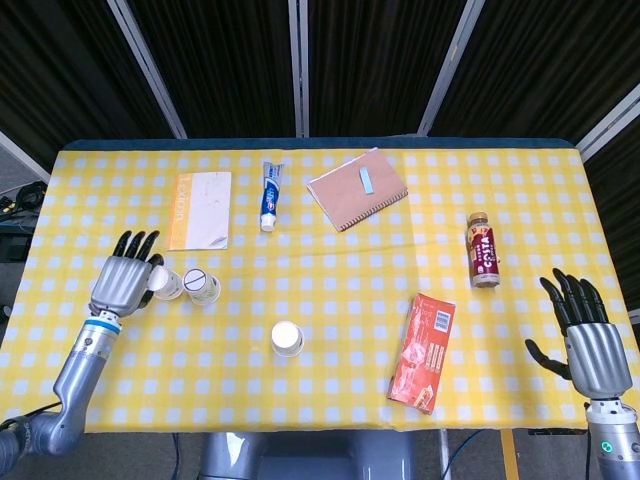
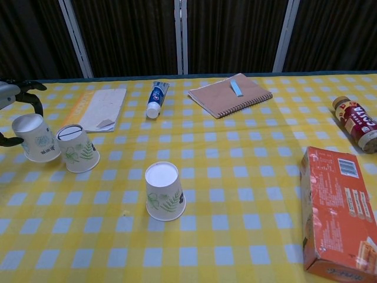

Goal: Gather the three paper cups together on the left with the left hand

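Three upside-down white paper cups with green leaf prints are on the yellow checked table. My left hand [image 1: 124,284] grips the leftmost cup [image 1: 167,285] [image 2: 35,138] from its left side, fingers [image 2: 32,99] curled around it. That cup is right beside the second cup [image 1: 201,286] [image 2: 78,148], nearly touching it. The third cup [image 1: 287,338] [image 2: 164,191] stands alone nearer the front, toward the middle. My right hand [image 1: 592,340] is far off at the front right, fingers spread, holding nothing.
At the back lie a pamphlet [image 1: 199,210], a toothpaste tube [image 1: 270,195] and a brown notebook [image 1: 357,188]. A small bottle [image 1: 483,250] lies on its side at the right. A red box [image 1: 422,352] sits at the front right.
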### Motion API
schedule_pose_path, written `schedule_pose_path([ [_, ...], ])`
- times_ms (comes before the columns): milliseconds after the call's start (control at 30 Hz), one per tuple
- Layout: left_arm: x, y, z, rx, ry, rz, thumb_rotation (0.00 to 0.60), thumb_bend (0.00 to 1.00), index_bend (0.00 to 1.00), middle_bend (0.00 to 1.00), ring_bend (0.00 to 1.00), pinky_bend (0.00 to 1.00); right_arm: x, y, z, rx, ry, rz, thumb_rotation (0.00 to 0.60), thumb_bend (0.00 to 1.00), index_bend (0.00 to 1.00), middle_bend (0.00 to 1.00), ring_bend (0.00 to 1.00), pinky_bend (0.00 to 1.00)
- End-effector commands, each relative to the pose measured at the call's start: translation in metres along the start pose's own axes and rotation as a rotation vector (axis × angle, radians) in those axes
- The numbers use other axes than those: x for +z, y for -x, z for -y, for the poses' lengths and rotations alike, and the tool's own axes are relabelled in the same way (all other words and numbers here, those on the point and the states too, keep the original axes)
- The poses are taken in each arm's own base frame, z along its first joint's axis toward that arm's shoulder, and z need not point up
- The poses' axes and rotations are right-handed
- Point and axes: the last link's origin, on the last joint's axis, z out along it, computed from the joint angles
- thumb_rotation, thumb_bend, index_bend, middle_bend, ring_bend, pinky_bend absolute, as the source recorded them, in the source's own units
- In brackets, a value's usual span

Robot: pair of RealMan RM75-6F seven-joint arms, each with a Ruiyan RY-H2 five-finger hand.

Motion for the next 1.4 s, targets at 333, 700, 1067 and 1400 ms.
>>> schedule_pose_path([
  [333, 0.007, 0.002, -0.017, -0.037, 0.035, 0.008, 0.600, 0.34, 0.34, 0.00, 0.00, 0.00, 0.000, 0.001, -0.001, 0.001, 0.002, 0.003, 0.600, 0.13, 0.04, 0.00, 0.00, 0.00],
  [700, 0.002, 0.006, -0.018, -0.034, 0.052, 0.032, 0.600, 0.24, 0.06, 0.00, 0.00, 0.00, 0.000, 0.001, 0.000, 0.000, 0.002, 0.002, 0.600, 0.13, 0.04, 0.00, 0.00, 0.00],
  [1067, -0.023, -0.022, -0.014, -0.105, 0.098, -0.056, 0.600, 0.23, 0.05, 0.00, 0.00, 0.00, 0.000, 0.001, 0.001, -0.001, -0.001, 0.000, 0.600, 0.13, 0.04, 0.00, 0.00, 0.00],
  [1400, -0.052, -0.040, -0.062, -0.076, 0.311, -0.099, 0.600, 0.24, 0.09, 0.00, 0.00, 0.00, -0.001, -0.002, 0.001, 0.004, -0.001, -0.011, 0.600, 0.13, 0.04, 0.00, 0.00, 0.00],
])
